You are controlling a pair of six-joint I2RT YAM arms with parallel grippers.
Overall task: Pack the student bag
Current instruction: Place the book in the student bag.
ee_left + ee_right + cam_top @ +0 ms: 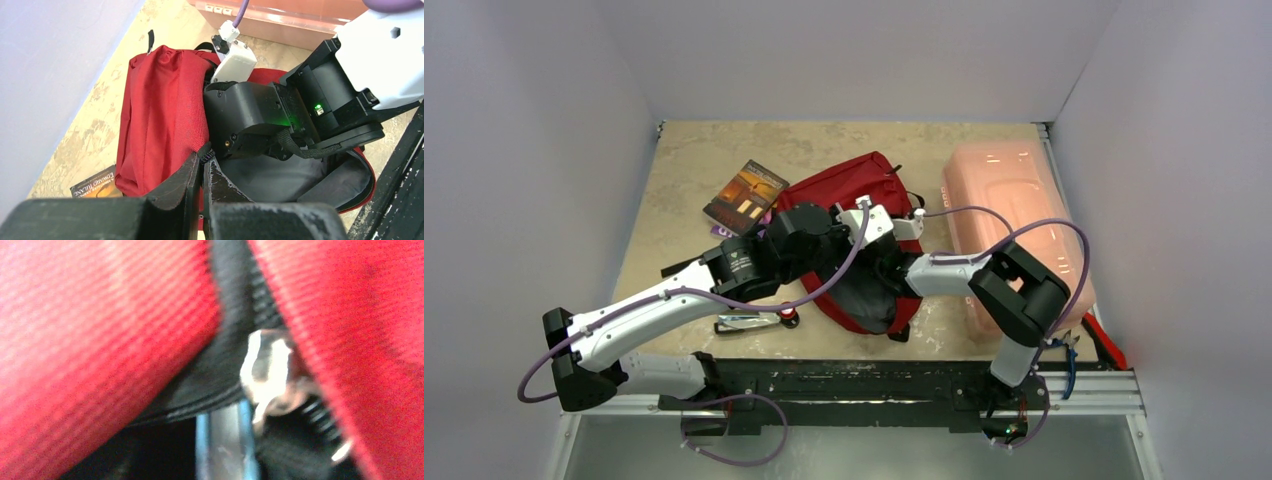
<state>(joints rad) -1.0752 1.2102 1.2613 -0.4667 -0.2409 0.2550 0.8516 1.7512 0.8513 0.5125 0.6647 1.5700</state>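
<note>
Pinching the zip edge of the student bag (pixel 160 115), the left jaws are closed flat against each other, with the black zipper rim caught at their tips. From these jaws the red body of the bag stretches away ahead and to the left. Its open mouth, with the grey lining showing, gapes just to their right. The rim they hold stands a little higher than the rest of the opening.

The right jaws sit at that same opening, just beyond the left jaws and to their right, and their black housing fills the mouth of the bag. In the right wrist view the bag's red cloth (pixel 100 340) crowds the lens from both sides. A strip of black zipper tape runs between the two red folds, and a small metal zipper pull (pixel 267 370) lies right in front of the jaws. That view is too close and blurred to tell how far the right jaws stand apart, or whether they hold anything.

Seen from above, the bag (pixel 849 185) lies on the tabletop (pixel 684 170) under both wrists. A book (pixel 746 195) lies beside the bag, to the left of the left jaws. A pale pink box (pixel 1014 200) lies on the far side of the right jaws.
</note>
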